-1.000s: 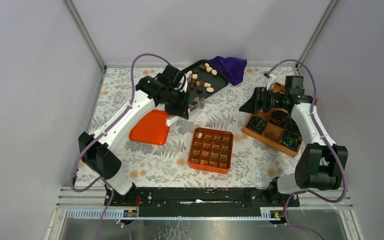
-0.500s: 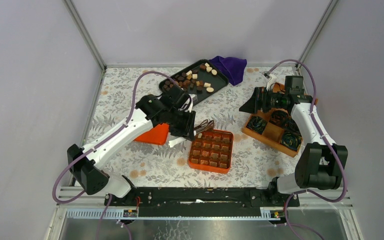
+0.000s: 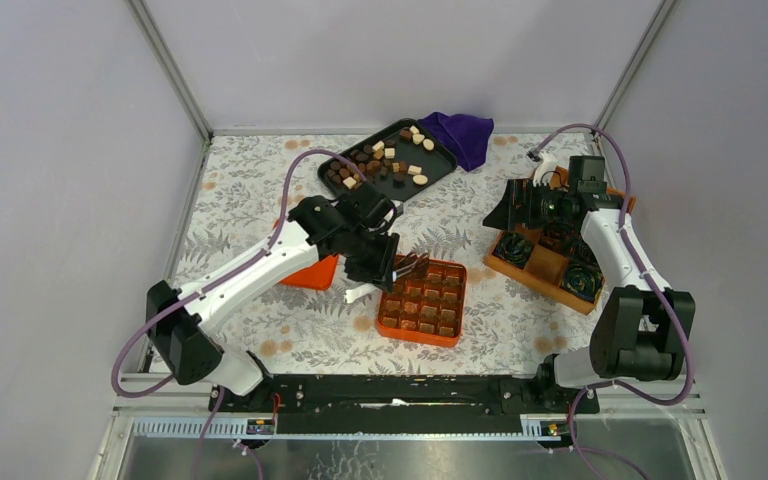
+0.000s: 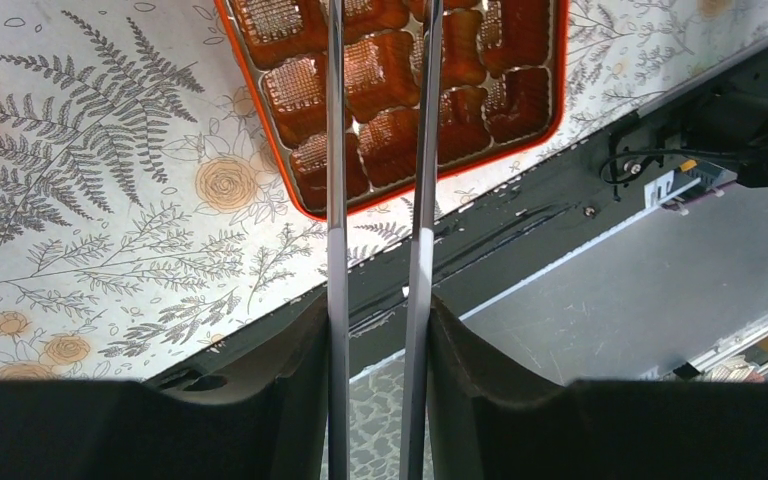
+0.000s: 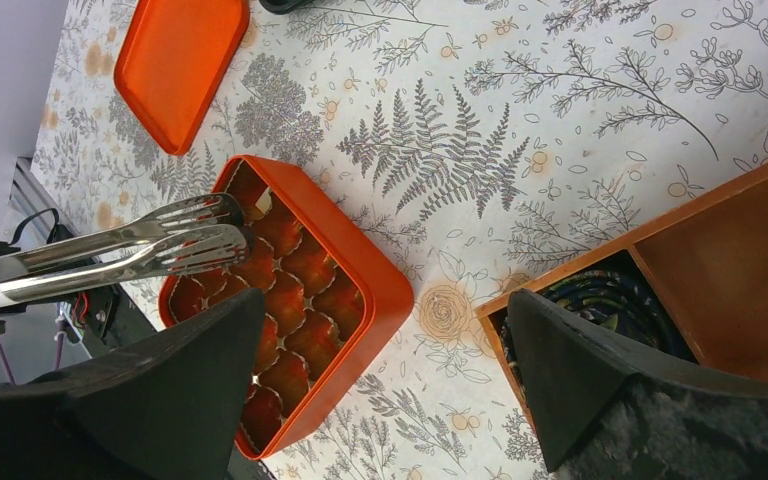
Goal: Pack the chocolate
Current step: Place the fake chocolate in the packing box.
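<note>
Small brown and cream chocolate pieces point(image 3: 378, 162) lie on a black tray point(image 3: 442, 160) at the back. An orange box point(image 3: 457, 338) of paper cups holds more brown pieces; a cream chocolate point(image 5: 260, 207) sits in its corner cup. My left gripper point(image 3: 375, 262) point(image 4: 378, 320) is shut on metal tongs point(image 3: 412, 264) point(image 4: 336, 150) point(image 5: 130, 250), whose tips hover over the box's point(image 4: 263, 105) far-left part. I see no piece between the tips. My right gripper point(image 3: 505, 213) point(image 5: 385, 300) stands open, above the table between the box point(image 5: 390, 290) and a wooden box.
An orange lid point(image 3: 310, 272) point(image 5: 180, 60) lies left of the box. A wooden box point(image 3: 550, 262) point(image 5: 740, 250) at the right holds dark crinkled rolls point(image 5: 610, 300). A purple cloth point(image 3: 458, 133) sits behind the tray.
My left arm has swung the tongs from the black tray forward and right to the orange box. The right arm has barely shifted.
</note>
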Controlling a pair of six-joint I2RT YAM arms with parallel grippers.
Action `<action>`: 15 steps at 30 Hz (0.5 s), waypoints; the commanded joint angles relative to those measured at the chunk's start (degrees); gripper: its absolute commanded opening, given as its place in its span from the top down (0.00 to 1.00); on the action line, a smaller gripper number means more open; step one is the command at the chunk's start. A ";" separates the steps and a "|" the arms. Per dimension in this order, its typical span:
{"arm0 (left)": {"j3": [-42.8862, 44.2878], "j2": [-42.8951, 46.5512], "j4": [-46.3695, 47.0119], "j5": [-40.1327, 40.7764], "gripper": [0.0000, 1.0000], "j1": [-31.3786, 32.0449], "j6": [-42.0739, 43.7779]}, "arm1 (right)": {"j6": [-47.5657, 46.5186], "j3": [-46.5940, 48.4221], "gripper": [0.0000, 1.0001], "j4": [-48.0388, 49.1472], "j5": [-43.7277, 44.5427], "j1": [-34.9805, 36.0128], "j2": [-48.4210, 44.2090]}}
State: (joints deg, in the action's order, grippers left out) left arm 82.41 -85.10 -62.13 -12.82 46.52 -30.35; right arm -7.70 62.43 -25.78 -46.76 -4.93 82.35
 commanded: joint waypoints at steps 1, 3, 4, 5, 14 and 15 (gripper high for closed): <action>-0.85 -1.22 3.23 1.87 0.98 0.30 -0.02 | -0.80 -0.03 0.00 2.03 0.77 -0.16 -2.43; -0.96 -1.67 3.88 1.82 0.96 0.28 0.07 | -0.83 -0.20 0.00 2.05 0.31 -0.09 -2.44; -0.94 -1.96 4.06 2.02 0.96 0.32 0.08 | -0.82 -0.21 0.00 2.05 0.08 -0.08 -2.45; -0.82 -2.34 4.06 2.23 0.95 0.31 0.15 | -0.82 -0.21 0.00 2.05 -0.05 -0.08 -2.45; -0.39 -4.00 3.65 2.93 0.79 0.28 1.41 | -1.08 -0.47 0.00 2.01 -0.74 -0.08 -2.39; -0.33 -4.10 3.37 3.19 0.76 0.27 1.51 | -1.13 -0.47 0.00 2.04 -0.70 -0.08 -2.31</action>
State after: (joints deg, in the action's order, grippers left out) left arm 81.49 -88.95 -60.84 -11.09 46.52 -29.91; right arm -7.75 62.02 -24.99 -46.15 -4.93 82.21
